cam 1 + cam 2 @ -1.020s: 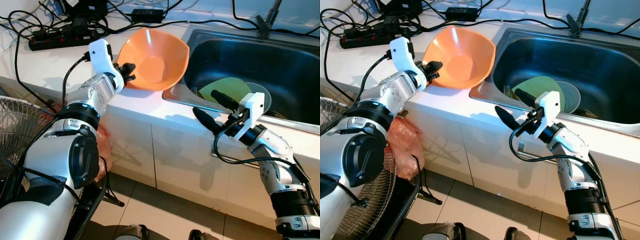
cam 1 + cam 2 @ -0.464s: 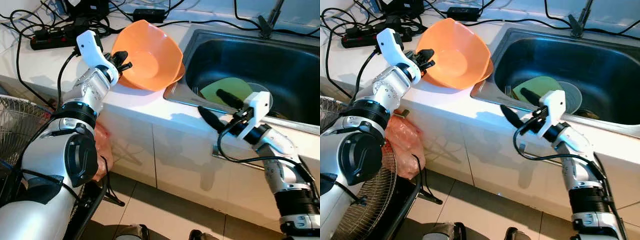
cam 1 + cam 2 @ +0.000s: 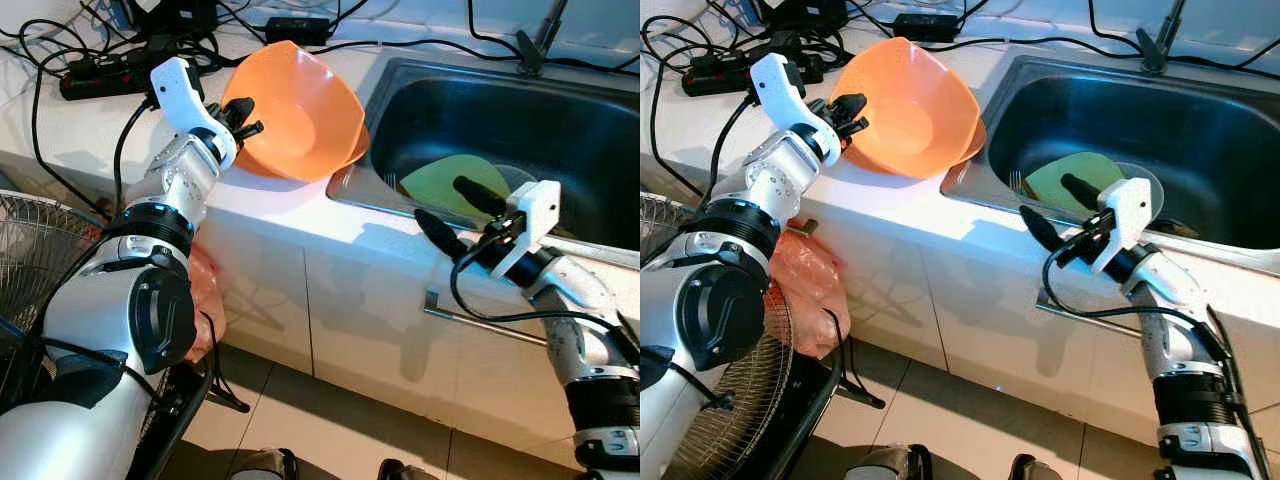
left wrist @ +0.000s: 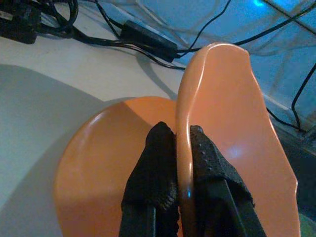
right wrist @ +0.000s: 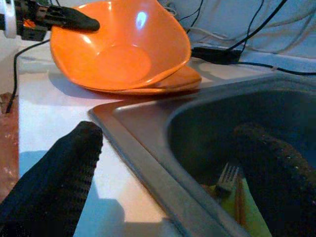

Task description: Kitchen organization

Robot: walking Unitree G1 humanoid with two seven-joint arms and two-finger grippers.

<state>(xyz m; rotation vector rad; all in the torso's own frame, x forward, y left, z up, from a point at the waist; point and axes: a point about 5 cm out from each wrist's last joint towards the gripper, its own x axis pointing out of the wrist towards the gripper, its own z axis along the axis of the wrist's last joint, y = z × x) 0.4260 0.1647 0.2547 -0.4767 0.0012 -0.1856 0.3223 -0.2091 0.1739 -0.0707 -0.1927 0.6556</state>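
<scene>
Left eye view – left gripper: at upper left of centre, the left gripper (image 3: 243, 120) was clamped on the near rim of the orange bowl (image 3: 300, 115), one finger inside the wall and one outside

Left eye view – bowl: held tilted over the white counter (image 3: 90, 130) just beside the sink (image 3: 560, 110); its opening faced up and toward the frame's right, its long axis running from upper left to lower right

Left eye view – right gripper: at lower right, the right gripper (image 3: 458, 208) stood with fingers spread and nothing between them, at the sink's near edge, close above the green plate (image 3: 440, 180)

Right eye view – beneath the bowl: an orange plate (image 3: 975, 140) peeped out at the bowl's right side, lying on the counter by the sink edge; a power strip (image 3: 715, 72) and cables lay at upper left

Left wrist view – grip: both black fingertips (image 4: 160, 158) pinched the thin rim, which ran upward through the frame's centre; the orange plate lay flat behind

Right wrist view – layout: the bowl sat at upper left over the plate; a fork (image 5: 226, 181) showed in the sink at lower right

Risk: the pinch on a thin, smooth rim looked slight, so the tilted bowl could swing or slip if lowered fast

Risk: set down off-centre, it could push the plate toward the sink or rock on it
</scene>
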